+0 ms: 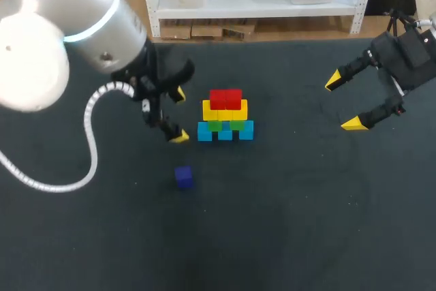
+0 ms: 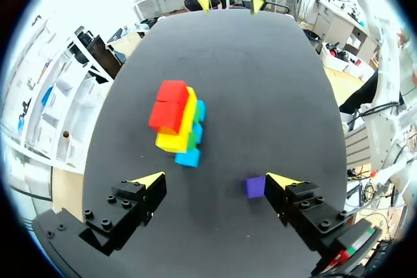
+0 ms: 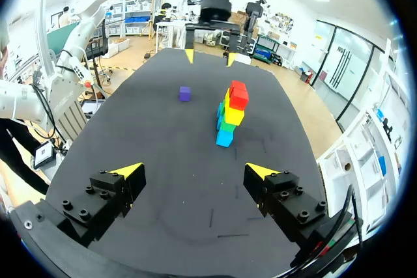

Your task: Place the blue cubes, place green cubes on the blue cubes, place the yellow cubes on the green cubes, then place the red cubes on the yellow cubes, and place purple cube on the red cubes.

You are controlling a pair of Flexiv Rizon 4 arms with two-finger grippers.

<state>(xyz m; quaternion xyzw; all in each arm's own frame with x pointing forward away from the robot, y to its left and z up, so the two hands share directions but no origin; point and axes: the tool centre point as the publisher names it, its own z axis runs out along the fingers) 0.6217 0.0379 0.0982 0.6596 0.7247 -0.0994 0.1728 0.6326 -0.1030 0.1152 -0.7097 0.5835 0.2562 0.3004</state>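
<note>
A stack of cubes stands mid-table: blue cubes [image 1: 225, 131] at the base, green cubes [image 1: 225, 125] on them, yellow cubes [image 1: 225, 110] above, red cubes [image 1: 225, 98] on top. The red cubes [image 2: 169, 104] also show in the left wrist view, and the stack [image 3: 229, 114] in the right wrist view. A purple cube [image 1: 184, 177] lies alone on the mat, nearer the front. My left gripper [image 1: 178, 115] hangs open just left of the stack, with nothing in it. The purple cube [image 2: 255, 187] sits well below and in front of its fingertips [image 2: 281, 180]. My right gripper [image 1: 344, 102] is open and empty, far right.
The dark mat [image 1: 293, 216] covers the whole table. A white coiled cable [image 1: 88, 134] hangs from my left arm over the mat's left part.
</note>
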